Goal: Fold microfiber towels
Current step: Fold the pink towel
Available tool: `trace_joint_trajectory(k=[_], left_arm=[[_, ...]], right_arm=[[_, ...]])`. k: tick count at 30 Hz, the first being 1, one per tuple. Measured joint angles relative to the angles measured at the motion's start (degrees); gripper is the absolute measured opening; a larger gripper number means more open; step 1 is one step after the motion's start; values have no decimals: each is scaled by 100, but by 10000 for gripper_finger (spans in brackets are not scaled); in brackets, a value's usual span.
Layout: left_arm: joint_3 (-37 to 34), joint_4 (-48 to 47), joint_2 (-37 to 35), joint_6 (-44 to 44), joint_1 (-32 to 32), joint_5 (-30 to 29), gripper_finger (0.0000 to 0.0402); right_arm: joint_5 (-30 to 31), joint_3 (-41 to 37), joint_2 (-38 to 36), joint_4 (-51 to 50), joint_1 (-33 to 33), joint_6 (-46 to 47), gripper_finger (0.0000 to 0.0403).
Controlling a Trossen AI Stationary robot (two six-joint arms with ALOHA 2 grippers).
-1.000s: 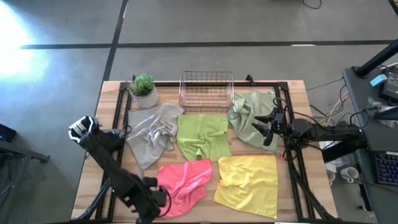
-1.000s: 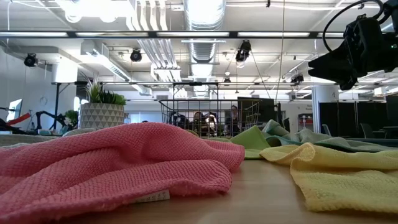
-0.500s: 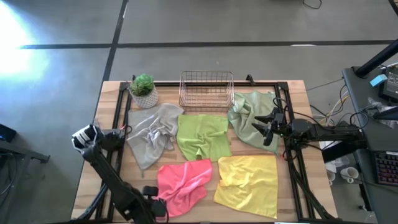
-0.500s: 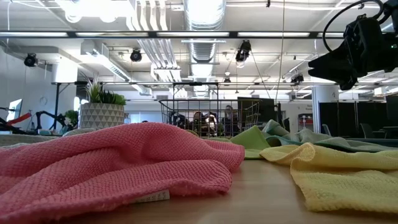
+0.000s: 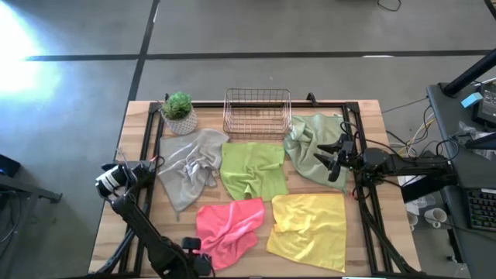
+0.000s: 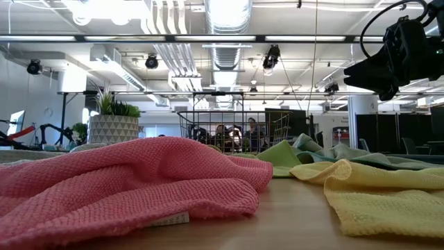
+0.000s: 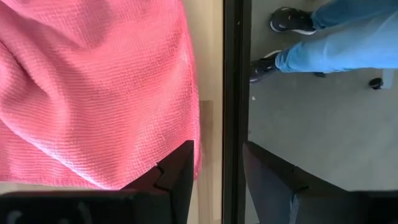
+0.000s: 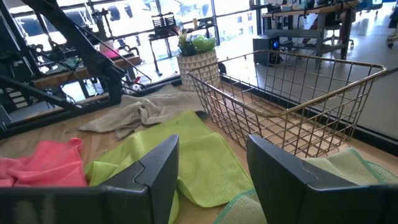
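Left gripper (image 7: 217, 171) at 7 o'clock, just past the hot pink towel (image 5: 227, 230)'s front edge, fingers apart, holding nothing. Right gripper (image 5: 333, 157) at 3 o'clock above the pale sage towel (image 5: 308, 149), partly open, empty. Lime towel (image 5: 252, 170) centre, grey towel (image 5: 189, 166) at 9, yellow towel (image 5: 310, 221) at 5, all unfolded.
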Motion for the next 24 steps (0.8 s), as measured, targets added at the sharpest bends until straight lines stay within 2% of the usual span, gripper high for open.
trace_joint_trajectory(k=[15,24], left_arm=[[-15,-69,516,-702,-57,-185,122],[-9,-70,593,-747,-85,-195,116]], right_arm=[[0,0,0,1,0,-1,178],[-1,0,-1,1,0,0,178]])
